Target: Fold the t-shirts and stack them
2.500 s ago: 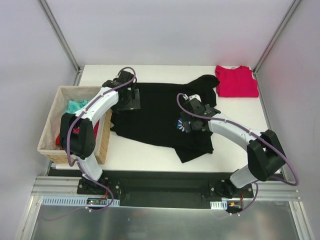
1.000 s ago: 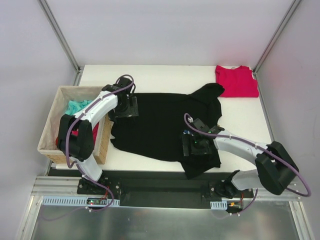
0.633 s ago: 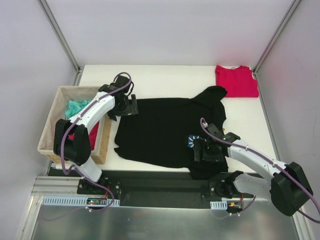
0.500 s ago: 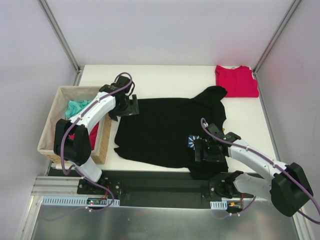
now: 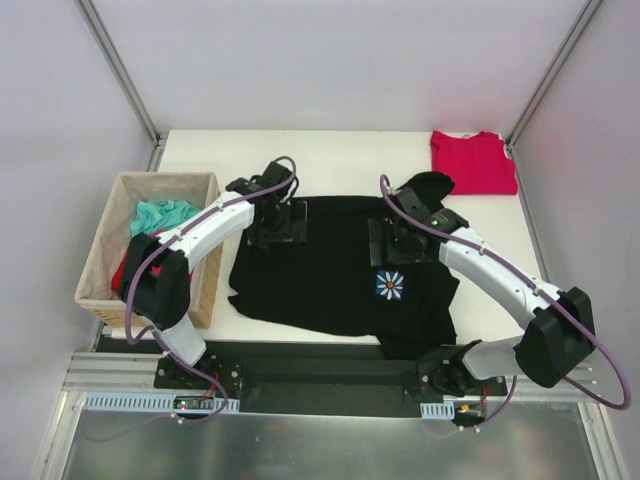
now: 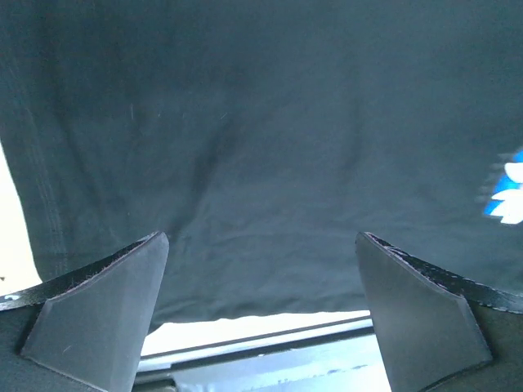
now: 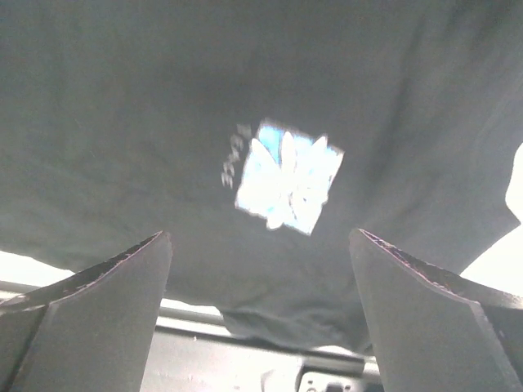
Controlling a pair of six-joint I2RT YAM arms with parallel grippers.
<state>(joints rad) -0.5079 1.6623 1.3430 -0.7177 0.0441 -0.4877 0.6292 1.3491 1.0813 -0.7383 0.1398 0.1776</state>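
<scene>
The black t-shirt [image 5: 330, 270] lies spread flat on the table, its pale star-like emblem [image 5: 390, 285] facing up. The crimson-red t-shirt [image 5: 473, 162] lies folded at the back right corner. My left gripper [image 5: 278, 225] hovers over the black shirt's upper left part, open and empty. My right gripper [image 5: 400, 243] hovers open just behind the emblem, near the collar. In the left wrist view the gripper [image 6: 261, 245] stands wide over black cloth [image 6: 261, 122]. In the right wrist view the gripper [image 7: 260, 237] frames the emblem [image 7: 286, 175], touching nothing.
A woven tan basket [image 5: 110, 240] with teal and red cloth inside stands at the left table edge, beside the left arm. The black shirt's sleeve reaches the table's front edge [image 5: 300, 335].
The right gripper has risen and now hovers just behind the emblem. The left gripper has shifted right, onto the shirt. The emblem, partly hidden one second ago, now shows fully.
</scene>
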